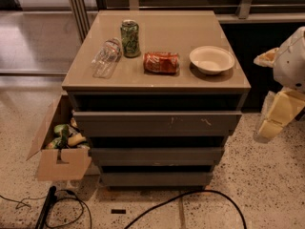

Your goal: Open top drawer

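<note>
Jaws right of top drawer (pixel 157 123)

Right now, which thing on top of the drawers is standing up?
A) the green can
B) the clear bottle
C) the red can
A: the green can stands upright, while the red can and the clear bottle lie on their sides. The gripper hangs off to the right, apart from the top drawer.

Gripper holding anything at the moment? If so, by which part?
Nothing visible in it. The gripper hangs right of the cabinet, apart from the top drawer.
</note>
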You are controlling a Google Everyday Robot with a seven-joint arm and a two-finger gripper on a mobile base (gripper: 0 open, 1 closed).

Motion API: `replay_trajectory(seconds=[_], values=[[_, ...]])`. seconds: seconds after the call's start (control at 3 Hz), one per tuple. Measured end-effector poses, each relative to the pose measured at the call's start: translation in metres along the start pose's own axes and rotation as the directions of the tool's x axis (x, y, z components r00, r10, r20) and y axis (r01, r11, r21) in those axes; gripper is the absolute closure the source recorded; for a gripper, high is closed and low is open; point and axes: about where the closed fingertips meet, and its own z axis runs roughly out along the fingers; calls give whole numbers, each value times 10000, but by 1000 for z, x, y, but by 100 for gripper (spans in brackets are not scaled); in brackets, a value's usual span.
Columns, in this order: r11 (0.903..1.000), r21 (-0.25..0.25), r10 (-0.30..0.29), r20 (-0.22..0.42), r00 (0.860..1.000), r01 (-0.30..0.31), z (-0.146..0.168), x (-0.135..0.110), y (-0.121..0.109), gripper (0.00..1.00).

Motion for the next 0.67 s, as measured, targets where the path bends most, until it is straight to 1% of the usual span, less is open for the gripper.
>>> replay_trajectory(seconds=[0.33, 0.67], values=[[9996, -20, 264, 1168, 9928, -264, 36, 13, 3, 0], [9985, -2, 540, 2316, 9713, -555, 67, 26, 4, 0]])
